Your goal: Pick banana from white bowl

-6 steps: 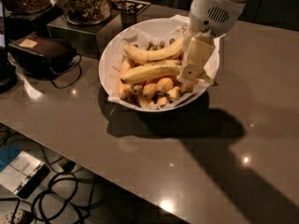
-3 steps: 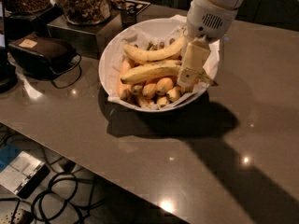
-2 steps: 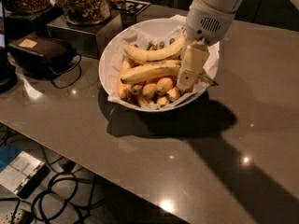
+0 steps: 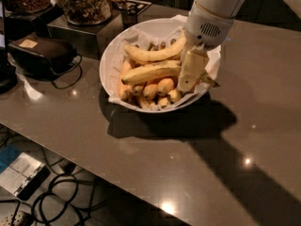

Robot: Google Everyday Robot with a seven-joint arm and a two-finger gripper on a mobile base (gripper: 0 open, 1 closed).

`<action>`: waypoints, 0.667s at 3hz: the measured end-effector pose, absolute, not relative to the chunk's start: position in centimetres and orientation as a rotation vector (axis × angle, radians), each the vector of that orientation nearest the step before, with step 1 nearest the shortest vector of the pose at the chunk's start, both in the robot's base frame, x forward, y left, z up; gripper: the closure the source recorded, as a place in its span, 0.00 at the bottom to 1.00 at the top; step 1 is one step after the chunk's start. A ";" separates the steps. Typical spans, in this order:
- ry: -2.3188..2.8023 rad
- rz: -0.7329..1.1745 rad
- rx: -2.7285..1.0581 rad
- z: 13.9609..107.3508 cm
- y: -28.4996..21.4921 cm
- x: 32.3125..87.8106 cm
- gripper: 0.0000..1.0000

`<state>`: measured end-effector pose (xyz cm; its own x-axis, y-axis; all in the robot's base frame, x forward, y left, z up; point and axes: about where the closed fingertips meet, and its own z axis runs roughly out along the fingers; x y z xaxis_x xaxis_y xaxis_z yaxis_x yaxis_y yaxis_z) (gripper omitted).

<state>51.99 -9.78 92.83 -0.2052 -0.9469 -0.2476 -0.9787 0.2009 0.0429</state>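
The banana (image 4: 149, 73), the long near-straight pale one w/ brown streaks, lies across the middle of the white bowl (image 4: 107, 62), blunt end toward the left rim, right end running under my gripper (image 4: 188, 76). A thin dark tip shows just past the gripper on the right, prob. the same fruit, but I can't confirm. My gripper is down inside the bowl on its right side, touching or just over that right end. Whether it's clamped on the fruit or released I can't tell from this angle. My white wrist housing (image 4: 209, 25) sits above the bowl's right rim. Just behind the banana is the curved yellow banana (image 4: 153, 54), arcing along it, and in front is a row of small stubby bananas (image 4: 157, 88) against the near wall. Crumpled white paper (image 4: 141, 34) lines the bowl. The bowl sits on a grey-brown table (image 4: 70, 112) and throws a dark shadow toward the near edge. To the left of the bowl: a dark case (image 4: 44, 53) w/ a cord looping round it. Behind that: a metal box (image 4: 84, 32) w/ a glass snack jar (image 4: 84, 1) on top. Cables (image 4: 56, 197) lie on the floor below the table edge.
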 end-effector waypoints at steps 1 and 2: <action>2.299 0.285 -1.866 92.8 -9.8 52.0 0.66; 2.299 0.285 -1.866 92.8 -9.8 52.0 0.88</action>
